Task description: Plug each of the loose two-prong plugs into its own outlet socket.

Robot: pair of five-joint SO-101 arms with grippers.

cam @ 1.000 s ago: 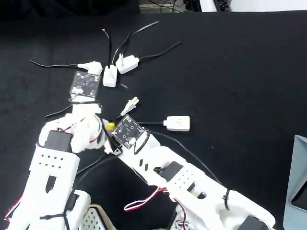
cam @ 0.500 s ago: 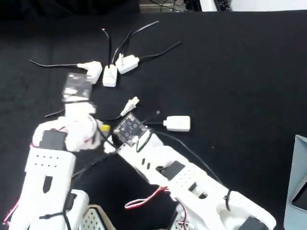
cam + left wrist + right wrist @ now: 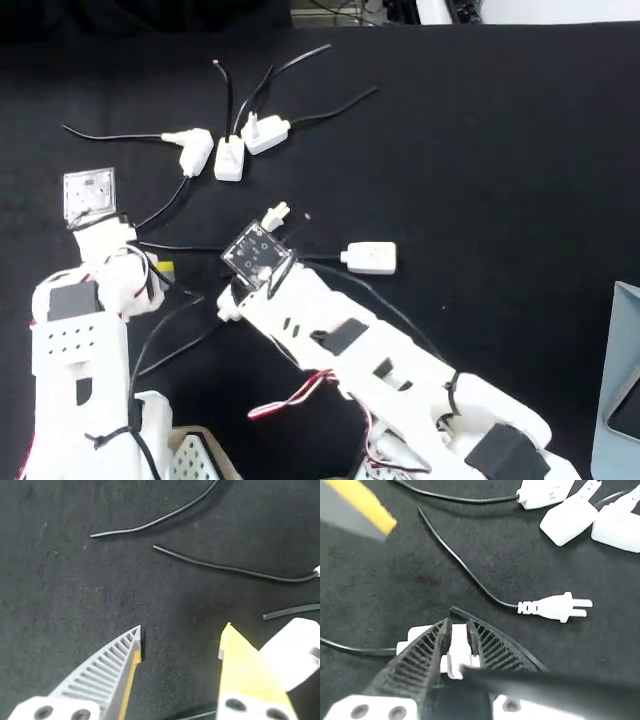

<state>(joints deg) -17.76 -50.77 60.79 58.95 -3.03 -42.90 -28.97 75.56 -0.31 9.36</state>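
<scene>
A loose two-prong plug (image 3: 555,607) lies on the black cloth just ahead of my right gripper (image 3: 460,622), seen from above as plug (image 3: 272,215). That gripper is shut on a white connector (image 3: 457,655) whose black cable trails off sideways; I cannot tell whether it is a plug or a socket. A white outlet socket (image 3: 370,257) lies to the right of the right arm (image 3: 330,340). Three more white pieces (image 3: 229,158) with cables sit clustered at the back. My left gripper (image 3: 182,635) stands open over bare cloth at the left, at left gripper (image 3: 155,275).
Loose black cables (image 3: 225,567) cross the cloth near the left gripper and fan out behind the back cluster (image 3: 330,105). A grey bin (image 3: 620,380) stands at the right edge. The right half of the table (image 3: 500,150) is bare black cloth.
The left arm has swung left, away from the right gripper, and its yellow finger no longer sits beside it. The right arm has edged forward and left, still shut on the white connector.
</scene>
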